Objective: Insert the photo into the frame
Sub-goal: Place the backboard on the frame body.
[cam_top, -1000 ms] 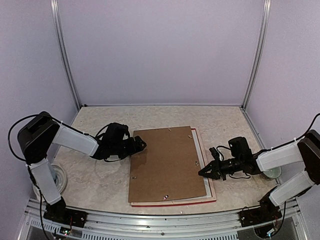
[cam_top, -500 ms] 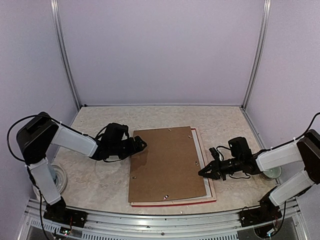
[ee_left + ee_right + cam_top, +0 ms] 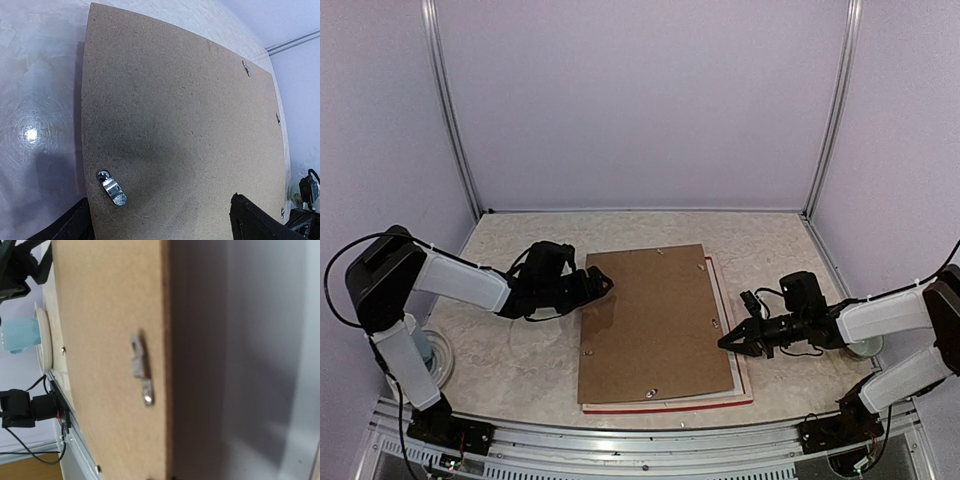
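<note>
While backing board [image 3: 655, 325] is lying skewed over frame [image 3: 670, 408], photo unseen, seating is looking unfinished; left gripper [image 3: 602, 285] gaping, right gripper [image 3: 724, 344] pinched together.

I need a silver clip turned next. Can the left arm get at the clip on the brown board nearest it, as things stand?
Probably yes. The left fingers, open, sit just short of the clip, which lies bare on the board; nothing covers it.

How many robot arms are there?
2. The left arm is at the left edge of the brown board; the right arm is at its right edge. None seems hidden.
</note>
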`<action>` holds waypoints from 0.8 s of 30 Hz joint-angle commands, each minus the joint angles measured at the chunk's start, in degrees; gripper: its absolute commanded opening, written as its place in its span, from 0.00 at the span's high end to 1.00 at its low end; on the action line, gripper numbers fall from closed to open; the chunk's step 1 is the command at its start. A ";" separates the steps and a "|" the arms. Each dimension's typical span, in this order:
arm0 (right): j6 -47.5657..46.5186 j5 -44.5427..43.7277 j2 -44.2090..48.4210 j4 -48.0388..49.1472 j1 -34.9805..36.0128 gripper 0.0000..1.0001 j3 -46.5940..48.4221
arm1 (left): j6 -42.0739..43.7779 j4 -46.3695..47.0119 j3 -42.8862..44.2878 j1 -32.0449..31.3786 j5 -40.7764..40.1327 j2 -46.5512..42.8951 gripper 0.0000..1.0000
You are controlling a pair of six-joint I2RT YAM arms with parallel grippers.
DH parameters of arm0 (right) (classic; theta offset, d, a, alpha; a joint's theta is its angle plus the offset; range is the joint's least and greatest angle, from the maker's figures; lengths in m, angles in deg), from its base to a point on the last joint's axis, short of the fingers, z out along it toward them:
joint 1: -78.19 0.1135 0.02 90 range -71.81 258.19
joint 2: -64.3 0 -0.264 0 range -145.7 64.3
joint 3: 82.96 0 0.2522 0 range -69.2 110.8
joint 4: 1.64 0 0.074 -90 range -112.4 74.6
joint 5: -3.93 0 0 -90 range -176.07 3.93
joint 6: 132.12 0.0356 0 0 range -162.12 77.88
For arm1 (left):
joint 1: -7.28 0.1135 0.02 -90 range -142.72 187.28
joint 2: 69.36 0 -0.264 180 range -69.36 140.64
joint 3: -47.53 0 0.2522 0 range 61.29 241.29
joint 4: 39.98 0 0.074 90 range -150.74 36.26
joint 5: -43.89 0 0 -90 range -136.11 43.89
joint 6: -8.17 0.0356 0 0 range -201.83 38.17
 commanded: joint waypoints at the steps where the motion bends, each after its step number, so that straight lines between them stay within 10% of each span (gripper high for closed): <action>1: 0.00 -3.92 0.98 -2.10 -0.85 1.00 0.76 | 0.09 1.56 1.72 -1.74 0.57 -2.13 0.09; 24: -2.46 -5.94 6.58 -11.02 -3.68 1.00 2.42 | -0.26 -0.32 5.54 -3.43 0.24 0.93 0.09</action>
